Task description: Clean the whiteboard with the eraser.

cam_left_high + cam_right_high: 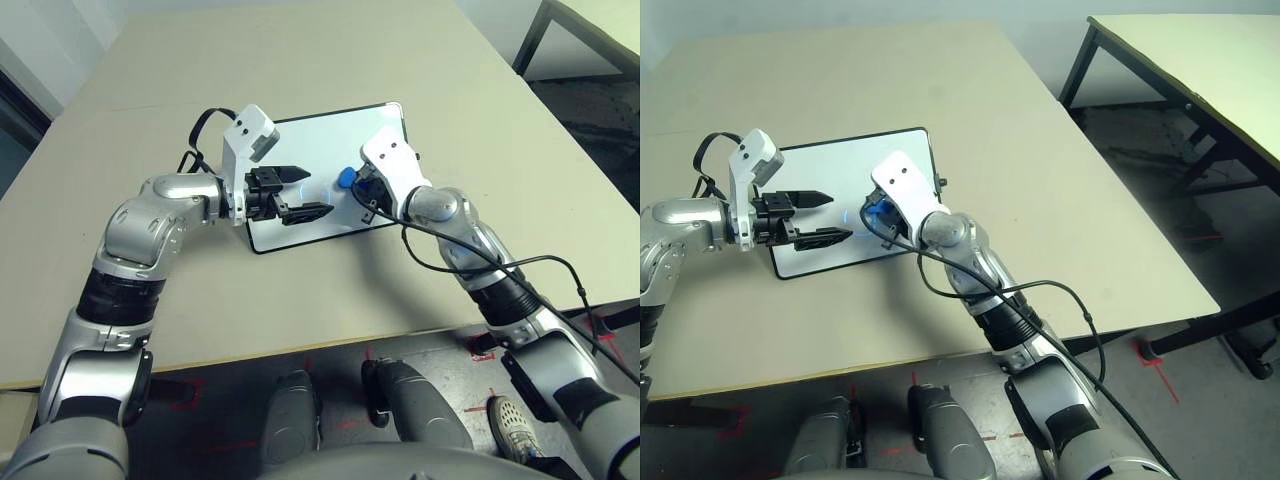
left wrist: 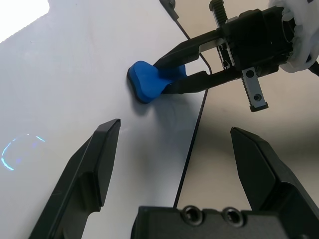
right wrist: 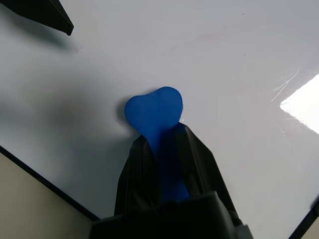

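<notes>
Left eye view: can see the whiteboard standing tilted on the big pale table. Has a thin black frame and round corners. On its right side, can spot a small black knob.

Look at the right gripper next. Has both black fingers closed on the blue eraser, one on each side of its skinny middle. Leaves one round, bumpy end poking out past the tips. Find that eraser over the whiteboard, near the edge on the robot's right. Cannot tell if all of its bottom touches the white top.

Now look at the left gripper. Has its two black fingers wide apart, with no toy or tool pinched in them. Hangs over the whiteboard, with the tips pointing toward the eraser.

Between the two grippers, can see a light-blue curvy mark on the white top. Near the eraser, can also find very faint pink smudges. Can see dark, soft shadows there too.

By the silver right arm, can see a long black cord looping down. Down on the floor, can find a person's shoe and red tape marks. Off to the right, can see another table.
</notes>
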You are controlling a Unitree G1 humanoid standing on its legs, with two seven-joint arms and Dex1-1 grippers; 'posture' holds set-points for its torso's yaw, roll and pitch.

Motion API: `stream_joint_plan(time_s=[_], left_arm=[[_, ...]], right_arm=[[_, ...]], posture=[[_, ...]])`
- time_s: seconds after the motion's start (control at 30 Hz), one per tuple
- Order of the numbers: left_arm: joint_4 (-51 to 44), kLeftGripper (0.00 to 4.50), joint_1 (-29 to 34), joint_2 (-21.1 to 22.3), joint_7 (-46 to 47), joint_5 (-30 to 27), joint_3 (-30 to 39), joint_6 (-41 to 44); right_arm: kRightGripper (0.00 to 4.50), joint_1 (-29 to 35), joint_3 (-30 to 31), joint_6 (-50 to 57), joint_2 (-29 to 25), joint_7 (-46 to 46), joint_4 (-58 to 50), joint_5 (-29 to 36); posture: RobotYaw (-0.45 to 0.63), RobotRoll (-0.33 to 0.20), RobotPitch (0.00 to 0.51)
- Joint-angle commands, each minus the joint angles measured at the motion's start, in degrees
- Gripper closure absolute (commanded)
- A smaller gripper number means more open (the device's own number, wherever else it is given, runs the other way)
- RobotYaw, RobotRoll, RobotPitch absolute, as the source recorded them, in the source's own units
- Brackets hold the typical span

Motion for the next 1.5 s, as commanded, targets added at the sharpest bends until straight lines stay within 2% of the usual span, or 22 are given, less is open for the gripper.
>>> stream_joint_plan(time_s=[0.03,0.33,0.47,0.53,0.67,0.83,0.93,1.0,1.23,1.4,1.5], left_arm=[[-0.6,0.0,0.3,0.1,0.1,0.2,0.1,0.0],[-0.3,0.0,-0.4,-0.1,0.0,0.1,-0.4,0.0],[0.0,0.0,-0.7,-0.2,-0.2,0.2,-0.5,-0.1],[0.0,0.0,-0.8,-0.4,-0.1,0.2,-0.3,-0.4],[-0.9,0.0,-0.9,-1.2,1.4,-0.9,2.0,-0.5],[-0.9,0.0,-2.4,-6.1,9.6,-2.4,11.2,-4.6],[0.3,0.0,-4.8,-9.4,17.4,-1.2,18.6,-11.9],[2.6,0.0,-6.2,-10.0,22.7,0.8,23.1,-17.6],[14.9,0.0,-3.5,-5.8,30.9,6.9,31.6,-33.5],[26.1,0.0,1.4,-3.4,32.0,8.0,34.6,-39.6],[33.3,0.0,4.9,-3.4,32.0,8.1,34.9,-42.9]], right_arm=[[3.9,3.4,1.7,1.7,-1.8,0.2,2.7,-1.5],[3.9,8.6,-1.8,3.9,-7.3,-0.1,-1.7,-0.8],[3.9,8.6,-3.1,4.9,-6.7,0.5,-5.2,1.1],[3.9,7.3,-4.9,6.8,-4.7,1.4,-8.8,4.2],[3.9,2.9,-13.1,14.3,0.1,2.0,-17.8,12.8],[3.91,-3.5,-24.0,19.4,0.9,-2.4,-23.2,18.0],[3.91,-5.1,-29.2,18.3,-1.0,-7.2,-21.9,17.2],[3.91,-4.3,-30.5,17.6,-3.7,-10.4,-19.4,14.8],[3.91,1.4,-29.6,15.8,-10.9,-15.0,-7.9,11.4],[3.91,2.2,-28.6,16.4,-11.2,-15.3,-2.1,12.1],[3.91,3.2,-27.5,17.6,-10.9,-15.3,0.6,12.0]], posture=[[0.01,0.0,0.125],[0.0,0.0,0.129],[-0.01,0.0,0.128],[0.0,0.0,0.127],[0.01,0.0,0.127],[0.02,0.0,0.127],[0.02,0.0,0.132],[0.03,0.0,0.133],[0.04,0.0,0.136],[0.04,0.0,0.13],[0.05,0.0,0.128]])
